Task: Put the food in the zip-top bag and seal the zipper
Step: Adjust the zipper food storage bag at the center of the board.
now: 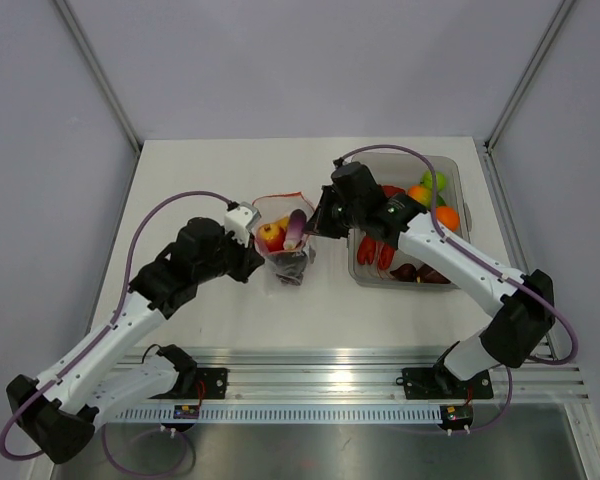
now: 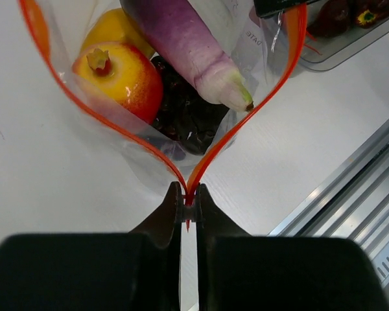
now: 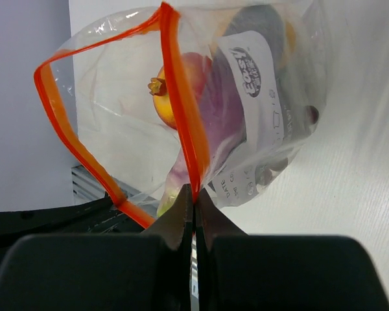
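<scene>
The zip-top bag (image 1: pixel 285 252) hangs between my two grippers at the table's middle. Inside it lie a yellow-red pomegranate (image 2: pixel 117 74), a purple vegetable (image 2: pixel 188 45) and a dark grape bunch (image 2: pixel 185 120). My left gripper (image 2: pixel 188 194) is shut on one end of the orange zipper (image 2: pixel 246 120), where the two strips meet. The strips spread apart beyond the fingers, so the mouth gapes. My right gripper (image 3: pixel 194 194) is shut on the zipper (image 3: pixel 181 103) at the other side. From above, the left gripper (image 1: pixel 252 228) and right gripper (image 1: pixel 315 226) flank the bag.
A rigid clear tub (image 1: pixel 458 168) stands to the right of the bag, under the right arm. It holds more food: an orange (image 1: pixel 446 216), a green piece (image 1: pixel 435 182) and red peppers (image 1: pixel 370 250). An aluminium rail (image 1: pixel 360 360) runs along the near edge.
</scene>
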### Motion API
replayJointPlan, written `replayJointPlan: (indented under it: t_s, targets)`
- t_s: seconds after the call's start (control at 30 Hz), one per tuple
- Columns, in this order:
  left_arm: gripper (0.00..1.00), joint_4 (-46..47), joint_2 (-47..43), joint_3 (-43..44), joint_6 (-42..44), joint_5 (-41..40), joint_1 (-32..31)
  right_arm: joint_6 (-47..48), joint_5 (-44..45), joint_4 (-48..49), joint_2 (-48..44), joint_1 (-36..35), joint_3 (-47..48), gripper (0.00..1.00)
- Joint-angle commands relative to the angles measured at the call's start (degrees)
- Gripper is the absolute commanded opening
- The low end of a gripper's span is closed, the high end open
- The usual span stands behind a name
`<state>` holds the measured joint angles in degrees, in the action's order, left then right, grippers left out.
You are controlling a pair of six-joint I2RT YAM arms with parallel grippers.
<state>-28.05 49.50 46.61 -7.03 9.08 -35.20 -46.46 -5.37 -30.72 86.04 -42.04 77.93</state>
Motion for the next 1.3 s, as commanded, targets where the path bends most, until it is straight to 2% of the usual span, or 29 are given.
replayJointPlan:
  t_s: [0.0,0.13,0.23,0.3,0.47,0.6,0.63,0.67,0.73,0.87,1.03,1.1,1.27]
  targets:
    - [0.00,0.4,1.7,7.9,2.5,-1.1,-0.2,2.9,3.1,-1.5,0.6,-0.8,9.1,0.00]
    - [0.00,-1.1,2.6,20.6,6.0,-1.3,-0.1,5.8,6.8,-5.5,0.1,-0.8,17.1,0.00]
    - [0.00,-0.3,1.8,23.3,6.7,0.5,-0.1,6.3,8.8,-5.3,-1.7,-0.8,17.8,0.00]
    - [0.00,0.2,1.2,22.3,8.1,1.5,-0.1,6.3,9.3,-4.7,-2.5,-0.8,15.8,0.01]
    - [0.00,2.2,2.2,12.3,7.3,2.7,-0.1,4.3,6.3,-0.4,-2.5,-0.8,3.4,0.03]
    - [0.00,0.5,4.5,9.9,5.6,6.5,-0.1,4.1,4.4,0.9,-3.4,-0.8,-3.0,0.33]
    - [0.00,0.3,4.6,9.7,5.5,7.0,-0.1,4.8,4.8,0.2,-4.5,-0.7,-3.4,0.48]
    - [0.00,0.3,4.4,9.5,5.5,7.8,-0.1,5.8,7.4,-0.6,-4.8,-0.8,-3.1,0.57]
    - [0.00,0.6,3.5,8.7,5.6,8.4,-0.1,9.0,9.7,-3.7,-4.8,-0.8,-0.6,0.65]
    - [0.00,0.5,2.1,8.2,5.5,8.8,-0.1,15.6,15.6,-9.6,-2.5,-0.8,5.6,0.69]
    - [0.00,-0.1,1.6,8.2,5.4,8.8,-0.1,22.1,17.5,-14.7,2.3,-0.7,12.1,0.69]
    - [0.00,-0.4,1.3,8.2,5.7,8.9,-0.1,24.4,18.5,-16.6,4.7,-0.7,13.7,0.74]
    - [0.00,-1.0,1.3,8.6,6.3,9.0,-0.1,27.7,13.2,-16.8,8.4,2.2,16.1,0.74]
